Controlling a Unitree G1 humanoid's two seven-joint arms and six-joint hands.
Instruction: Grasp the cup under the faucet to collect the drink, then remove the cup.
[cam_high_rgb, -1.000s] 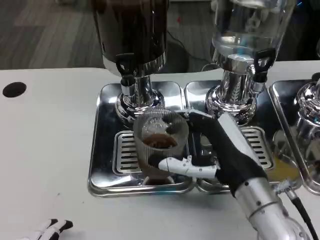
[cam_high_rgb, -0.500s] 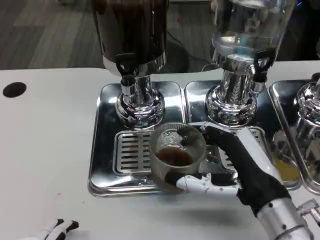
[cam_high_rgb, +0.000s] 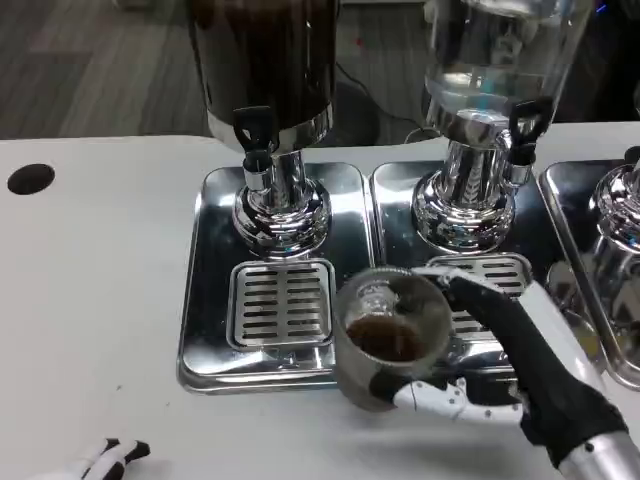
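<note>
A clear ribbed cup (cam_high_rgb: 392, 335) with brown drink in its bottom hangs over the front edge of the steel drip trays, tilted slightly. My right hand (cam_high_rgb: 520, 365) grips it from the right, thumb under its near side and fingers behind it. The dark dispenser's black faucet (cam_high_rgb: 254, 133) stands at the back left over its slotted grate (cam_high_rgb: 282, 302), well apart from the cup. The fingertips of my left hand (cam_high_rgb: 112, 458) lie at the bottom left edge, holding nothing.
A second dispenser with clear liquid (cam_high_rgb: 480, 120) stands at the back right on its own tray (cam_high_rgb: 400, 215). A third chrome base (cam_high_rgb: 618, 215) is at the right edge. A black hole (cam_high_rgb: 29, 179) marks the white table at left.
My right hand has carried the cup off the grate under the dark faucet, toward me and to the right, past the tray's front edge. The left hand stayed put.
</note>
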